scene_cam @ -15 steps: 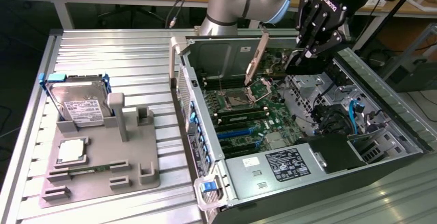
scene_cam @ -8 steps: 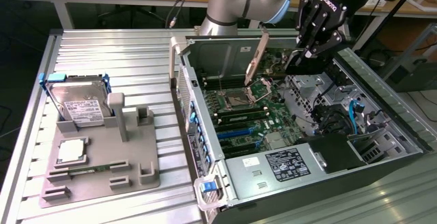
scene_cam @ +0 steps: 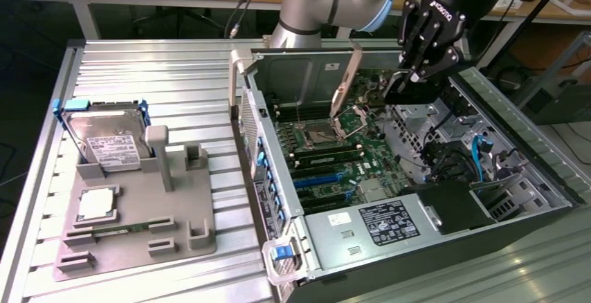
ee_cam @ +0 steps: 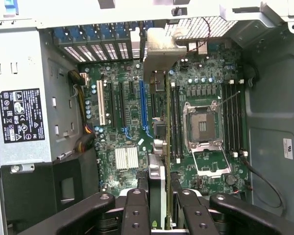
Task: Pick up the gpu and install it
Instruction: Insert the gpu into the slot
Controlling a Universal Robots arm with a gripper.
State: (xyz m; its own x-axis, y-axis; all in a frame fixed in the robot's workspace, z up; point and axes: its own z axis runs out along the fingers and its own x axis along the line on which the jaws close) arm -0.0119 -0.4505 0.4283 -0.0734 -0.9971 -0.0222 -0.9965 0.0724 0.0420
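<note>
tray: grey fixture tray (scene_cam: pixel 185 237) on the table at the exterior view's left, beside the case. It carries the hard drive (scene_cam: pixel 113 145), stood up at its far end, and the square chip (scene_cam: pixel 96 205) lying flat nearer.
case: open PC case (scene_cam: pixel 295 75) right of the tray, side panel off. The motherboard (scene_cam: pixel 323 171) is exposed, with its CPU socket (scene_cam: pixel 319 135) open and a power supply (scene_cam: pixel 388 223) at the near end.
gpu: the gpu (ee_cam: pixel 157 169) is up in the air over the motherboard, inside the case opening. The wrist view looks along its top edge. The silver bracket end points at the case's rear slot covers and the other end sits between the fingers.
gripper: the gripper (scene_cam: pixel 408 88) hangs over the far right part of the case, pointing down. In the wrist view the jaws are clamped on the card from both faces (ee_cam: pixel 159 196).
alignment: the card runs parallel to the expansion slots, just beside the blue slot (ee_cam: pixel 143 105), between it and the memory slots. Can't tell whether its edge is exactly over a slot.
done: the pick, judging by the card being clear of the table and gripped.
left: the install. The card looks unseated, well above the board, with the bracket not down at the rear opening.
</note>
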